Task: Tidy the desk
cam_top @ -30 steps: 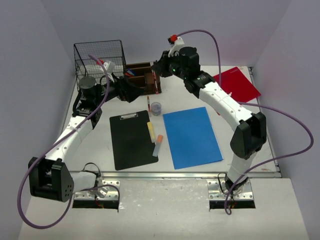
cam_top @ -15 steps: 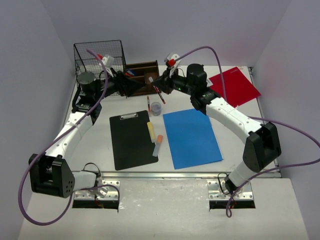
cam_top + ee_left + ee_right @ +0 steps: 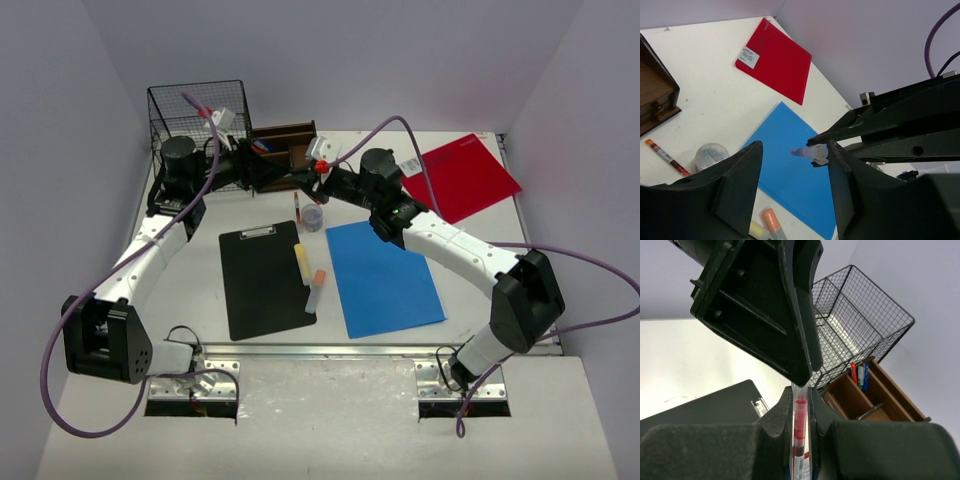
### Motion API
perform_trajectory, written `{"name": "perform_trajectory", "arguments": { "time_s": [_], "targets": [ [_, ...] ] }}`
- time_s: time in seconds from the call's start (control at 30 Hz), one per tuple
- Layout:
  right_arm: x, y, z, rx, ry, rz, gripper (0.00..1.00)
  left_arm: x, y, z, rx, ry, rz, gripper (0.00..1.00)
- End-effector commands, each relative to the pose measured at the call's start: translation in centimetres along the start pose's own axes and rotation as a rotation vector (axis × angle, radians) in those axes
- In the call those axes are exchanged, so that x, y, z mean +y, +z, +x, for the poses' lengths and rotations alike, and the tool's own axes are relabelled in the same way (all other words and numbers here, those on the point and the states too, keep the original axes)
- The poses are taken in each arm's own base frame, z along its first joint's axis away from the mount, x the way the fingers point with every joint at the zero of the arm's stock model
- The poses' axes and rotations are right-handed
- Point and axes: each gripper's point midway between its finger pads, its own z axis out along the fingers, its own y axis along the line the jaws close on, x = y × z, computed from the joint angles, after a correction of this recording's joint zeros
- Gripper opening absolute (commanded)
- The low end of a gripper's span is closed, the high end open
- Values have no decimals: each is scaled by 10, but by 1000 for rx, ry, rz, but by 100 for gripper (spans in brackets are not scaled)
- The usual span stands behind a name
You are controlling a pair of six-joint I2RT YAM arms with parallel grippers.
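A black wire mesh basket (image 3: 200,110) stands behind the left claw (image 3: 795,147) and to its left. The left claw's two black fingers (image 3: 735,185) stand wide apart, gripping nothing. The capped end of a clear-bodied pen with red ink (image 3: 799,440) pokes into the gap, nearer one finger, and I cannot tell whether it touches. Just behind both claws sits a small brown wooden organizer (image 3: 285,132), with red, white and blue pens upright in one of its slots. On the near side of the left claw a black rectangular clipboard (image 3: 262,285) lies flat. A yellow highlighter (image 3: 301,258) and an orange-capped marker (image 3: 317,285) rest along the clipboard's right edge. The right claw (image 3: 800,395) faces the left claw tip to tip, and its fingers are clamped together on the clear-bodied pen, holding it off the surface. Just nearer than the right claw, a thin red tube (image 3: 297,205) lies beside a small clear round cup (image 3: 312,217). Further toward the near edge and to the claw's right lies a flat blue rectangular folder (image 3: 385,275). Well to the right claw's right lies a flat red folder (image 3: 465,172) with a small white label. The large white matte desk (image 3: 195,300) spreads beneath both claws and carries all of these things, with its silver metal rail along the near edge.
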Motion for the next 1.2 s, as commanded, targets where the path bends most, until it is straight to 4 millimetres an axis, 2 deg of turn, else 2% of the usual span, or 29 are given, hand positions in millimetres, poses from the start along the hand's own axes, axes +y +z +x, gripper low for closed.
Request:
{"name": "perform_trajectory", "arguments": {
  "time_s": [0.0,0.07,0.27,0.53,0.77,0.8,0.83,0.87,0.93,1.03,1.1,1.17],
  "targets": [
    [-14,-2,-37,-100,-97,54,0,-11,2,-11,-3,32,42,48],
    [-15,-1,-37,-101,-101,57,0,-10,3,-8,13,22,47,41],
    [-13,1,-35,-99,-96,45,0,-9,4,-4,24,25,52,32],
    [-11,7,-34,-109,-106,41,0,-18,5,-2,39,3,107,1],
    [-9,10,-35,-122,-103,37,0,-16,7,2,58,-19,106,0],
    [-8,10,-34,-120,-99,37,3,-13,7,0,49,-11,86,0],
    [-9,9,-34,-118,-94,40,12,-11,8,-1,47,-5,72,0],
    [-9,8,-33,-113,-86,45,27,-5,9,-5,40,12,40,0],
    [-10,7,-31,-98,-77,55,65,15,11,-20,2,66,-76,0],
    [-16,-2,-16,-42,-70,100,91,42,10,-50,-26,199,-250,0],
    [-19,-7,-15,-33,-71,113,96,57,10,-57,-35,221,-322,0],
    [-29,-20,2,12,-40,155,99,76,10,-78,-61,302,-419,0]
  ]
}}
